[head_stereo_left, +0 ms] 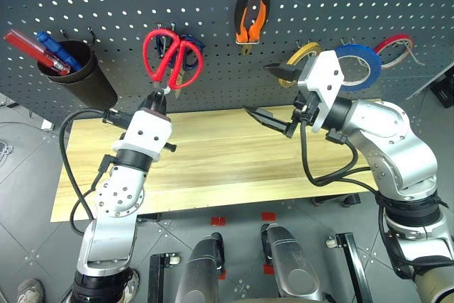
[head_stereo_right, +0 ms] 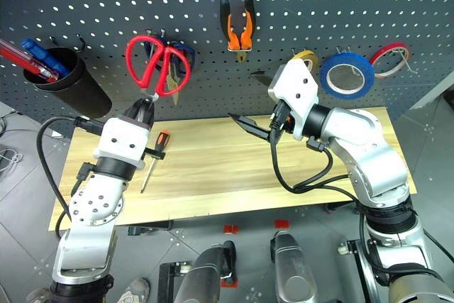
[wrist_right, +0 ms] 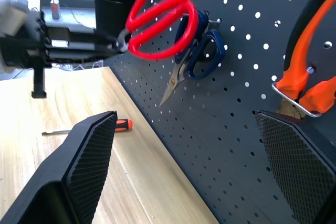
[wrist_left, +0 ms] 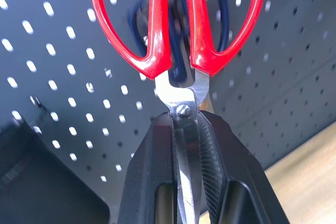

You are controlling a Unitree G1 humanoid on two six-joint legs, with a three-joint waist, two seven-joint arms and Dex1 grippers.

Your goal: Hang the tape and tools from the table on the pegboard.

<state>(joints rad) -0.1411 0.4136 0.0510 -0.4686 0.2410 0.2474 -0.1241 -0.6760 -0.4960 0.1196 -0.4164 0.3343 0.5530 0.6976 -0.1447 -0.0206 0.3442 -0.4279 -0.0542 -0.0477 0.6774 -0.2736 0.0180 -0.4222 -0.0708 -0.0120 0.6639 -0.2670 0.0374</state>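
Hanging the red-handled scissors (head_stereo_left: 172, 58) upper left on the pegboard (head_stereo_left: 106, 5): left gripper (wrist_left: 184, 129) is clamping the blades, right gripper (head_stereo_left: 273, 94) is gaping empty. Screwdriver (head_stereo_right: 154, 157) is probably next.

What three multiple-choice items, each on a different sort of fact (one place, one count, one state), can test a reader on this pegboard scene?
1. Where is the screwdriver?
A. lying on the table
B. hung on the pegboard
C. in the black cup

2. How many tape rings hang on the pegboard?
A. one
B. two
C. three

3. How does the left gripper stand?
A. open, holding nothing
B. shut on the blades of the red-handled scissors
C. shut on the pliers

Answers:
1 A: it lies flat on the wood beside the left arm.
2 C: a yellow, a blue and a red-and-white ring hang there.
3 B: the left wrist view shows the fingers clamped on the blades.
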